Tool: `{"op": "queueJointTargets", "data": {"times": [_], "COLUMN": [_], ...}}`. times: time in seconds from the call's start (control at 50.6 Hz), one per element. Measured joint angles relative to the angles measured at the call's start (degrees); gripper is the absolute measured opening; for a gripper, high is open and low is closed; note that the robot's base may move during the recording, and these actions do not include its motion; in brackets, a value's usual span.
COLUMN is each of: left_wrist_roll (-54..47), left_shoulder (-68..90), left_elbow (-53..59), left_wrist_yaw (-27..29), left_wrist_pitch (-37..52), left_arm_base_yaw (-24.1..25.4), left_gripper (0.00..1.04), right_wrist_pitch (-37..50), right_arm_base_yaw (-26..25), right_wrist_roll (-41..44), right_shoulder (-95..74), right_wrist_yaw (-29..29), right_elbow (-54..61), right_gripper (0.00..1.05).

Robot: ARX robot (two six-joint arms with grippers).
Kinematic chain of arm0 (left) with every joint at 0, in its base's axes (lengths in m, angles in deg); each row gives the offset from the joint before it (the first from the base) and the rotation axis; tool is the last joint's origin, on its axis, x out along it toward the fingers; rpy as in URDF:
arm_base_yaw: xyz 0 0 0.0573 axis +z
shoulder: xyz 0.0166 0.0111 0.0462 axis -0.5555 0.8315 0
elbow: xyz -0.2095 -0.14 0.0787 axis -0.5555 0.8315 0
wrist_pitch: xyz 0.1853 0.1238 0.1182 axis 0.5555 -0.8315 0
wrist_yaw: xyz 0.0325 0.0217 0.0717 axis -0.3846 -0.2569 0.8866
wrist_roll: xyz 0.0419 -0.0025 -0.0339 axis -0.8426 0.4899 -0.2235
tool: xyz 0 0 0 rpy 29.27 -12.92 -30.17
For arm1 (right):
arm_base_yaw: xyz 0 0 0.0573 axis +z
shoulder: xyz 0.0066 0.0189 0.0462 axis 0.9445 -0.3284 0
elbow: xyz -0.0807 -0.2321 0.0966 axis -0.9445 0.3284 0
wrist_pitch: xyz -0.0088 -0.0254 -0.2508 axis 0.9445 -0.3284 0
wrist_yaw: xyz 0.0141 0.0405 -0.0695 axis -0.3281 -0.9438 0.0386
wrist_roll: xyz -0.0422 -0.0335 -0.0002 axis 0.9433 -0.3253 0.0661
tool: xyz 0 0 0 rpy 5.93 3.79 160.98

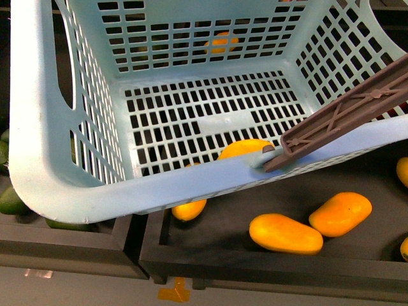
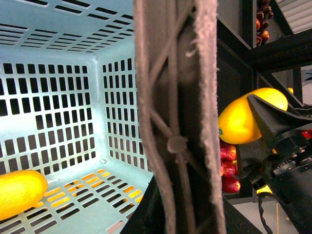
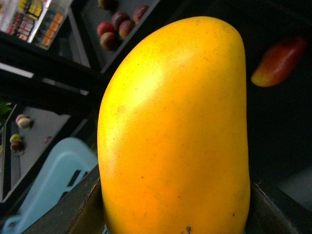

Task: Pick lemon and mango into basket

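The turquoise basket hangs tilted close to the front camera, its brown handle crossing the right rim. My left gripper is shut on that handle, which fills the middle of the left wrist view. A small yellow oval fruit, the lemon, lies on the basket's slotted floor, also shown as lemon. My right gripper is shut on the mango, large, yellow-orange and upright between dark fingers. That mango is outside the basket, beside the handle.
More mangoes lie in a dark shelf tray under the basket, one half hidden by the rim. Dark green fruits are at the left. Red apples sit on shelving behind the held mango.
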Motion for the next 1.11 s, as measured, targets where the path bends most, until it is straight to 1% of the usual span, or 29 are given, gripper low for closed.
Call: {"op": "queueJointTargets", "data": {"times": [0.198, 0.316, 0.435, 0.653, 0.732, 0.771, 0.87, 0.89, 0.949, 1.048, 1.108], "left_wrist_roll": [0.00, 0.00, -0.02, 0.00, -0.02, -0.04, 0.07, 0.04, -0.04, 0.02, 0.37], "left_shoulder": [0.00, 0.00, 0.00, 0.02, 0.00, 0.00, 0.02, 0.00, 0.02, 0.04, 0.42], "left_elbow": [0.02, 0.02, 0.02, 0.02, 0.00, 0.02, 0.00, 0.02, 0.00, 0.02, 0.04], "left_wrist_yaw": [-0.02, 0.04, 0.04, 0.00, 0.04, 0.13, -0.02, 0.02, 0.22, 0.00, -0.42], "left_wrist_pitch": [0.00, 0.00, 0.00, 0.00, 0.00, 0.00, 0.00, 0.00, 0.00, -0.02, -0.07], "left_arm_base_yaw": [0.00, 0.00, 0.00, 0.00, 0.00, 0.00, 0.00, 0.02, 0.00, 0.00, 0.00], "left_gripper": [0.05, 0.05, 0.05, 0.05, 0.05, 0.05, 0.05, 0.05, 0.05, 0.05, 0.05], "right_wrist_pitch": [-0.76, -2.03, -2.49, -3.19, -3.48, -3.54, -3.48, -3.30, -2.97, -2.80, -3.04], "right_arm_base_yaw": [5.70, 10.75, 14.64, 19.63, 20.65, 20.94, 21.24, 21.16, 20.83, 19.52, 18.18], "right_wrist_roll": [1.27, 2.54, 3.04, 3.85, 3.96, 3.65, 3.50, 3.28, 2.67, 2.45, 2.45], "right_shoulder": [0.94, 0.48, 0.07, -0.96, -1.44, -1.53, -1.68, -1.68, -1.57, -0.28, 1.14], "right_wrist_yaw": [2.99, 5.95, 7.02, 8.98, 9.60, 9.88, 10.86, 10.93, 11.06, 12.33, 14.38], "right_elbow": [-1.44, -3.08, -3.74, -3.91, -3.91, -3.91, -3.85, -3.76, -3.48, -2.12, -0.90], "right_gripper": [0.62, 0.62, 0.62, 0.62, 0.63, 0.66, 0.84, 0.89, 0.97, 0.96, 0.96]}}
